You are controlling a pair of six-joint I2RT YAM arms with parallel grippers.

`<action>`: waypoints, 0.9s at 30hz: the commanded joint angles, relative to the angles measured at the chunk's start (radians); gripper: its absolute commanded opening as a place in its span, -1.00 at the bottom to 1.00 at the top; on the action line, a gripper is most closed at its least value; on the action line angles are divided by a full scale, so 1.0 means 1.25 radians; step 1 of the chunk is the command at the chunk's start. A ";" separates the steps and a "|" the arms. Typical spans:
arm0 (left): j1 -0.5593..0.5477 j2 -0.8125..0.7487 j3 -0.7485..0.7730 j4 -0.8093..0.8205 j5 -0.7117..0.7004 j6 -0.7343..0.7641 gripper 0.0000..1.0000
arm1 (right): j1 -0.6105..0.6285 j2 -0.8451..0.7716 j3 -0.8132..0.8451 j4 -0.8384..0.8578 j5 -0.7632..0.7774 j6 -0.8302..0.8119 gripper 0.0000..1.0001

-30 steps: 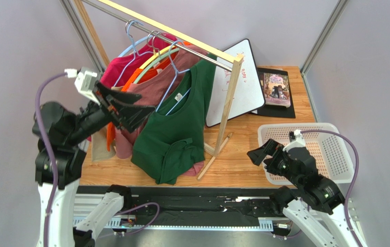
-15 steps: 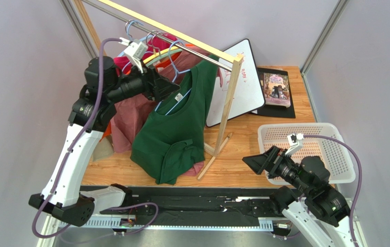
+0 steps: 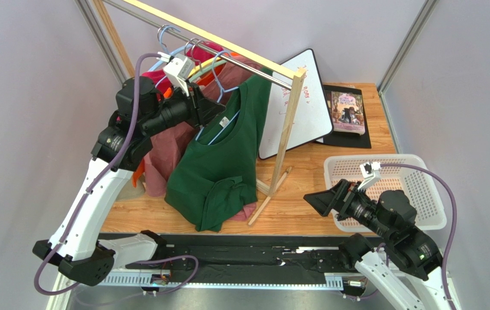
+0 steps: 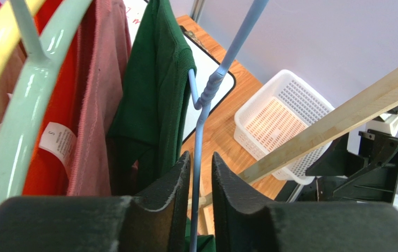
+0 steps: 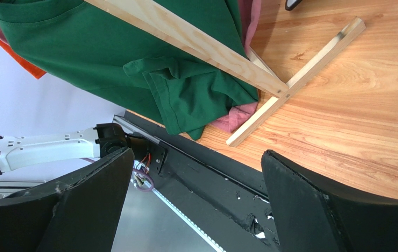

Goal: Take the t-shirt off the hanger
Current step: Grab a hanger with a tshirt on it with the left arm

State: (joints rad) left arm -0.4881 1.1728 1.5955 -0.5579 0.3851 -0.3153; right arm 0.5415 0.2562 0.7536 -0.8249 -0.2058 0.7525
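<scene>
With left jaws narrow around one sloping arm of the blue hanger [image 4: 198, 142] (pinching or not, I cannot tell) and right jaws spread wide by the near edge of the counter [image 3: 293, 206], clamp that wire firmly so the green t-shirt [image 3: 218, 168], hung at the post end of the rack [image 3: 286, 126], slides off.

Dark green short-sleeved t-shirt [image 3: 218, 165], not yet off its thin light-blue hanger [image 4: 202, 113]. Hooked over the rail [image 3: 254, 68] as the outermost garment of the row, just beside the wooden upright [image 3: 285, 139]. Hanging slanted, white label showing inside the neck opening, one sleeve bunched low, hem down near the wooden surface [image 3: 306, 200].
</scene>
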 commanded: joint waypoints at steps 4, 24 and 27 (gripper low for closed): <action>-0.027 0.015 0.021 0.022 -0.039 -0.010 -0.93 | -0.001 0.001 0.028 0.027 -0.017 -0.024 0.97; -0.062 -0.116 0.037 0.050 0.006 -0.080 -1.00 | -0.001 -0.016 0.032 0.003 0.060 -0.046 0.97; -0.062 -0.132 -0.022 0.108 0.021 -0.101 -1.00 | -0.001 0.011 0.033 0.016 0.051 -0.058 0.97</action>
State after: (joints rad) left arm -0.5613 1.0588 1.6230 -0.6052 0.3801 -0.3962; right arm 0.5415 0.2367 0.7670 -0.8257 -0.1524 0.7227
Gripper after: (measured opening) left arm 0.009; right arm 0.987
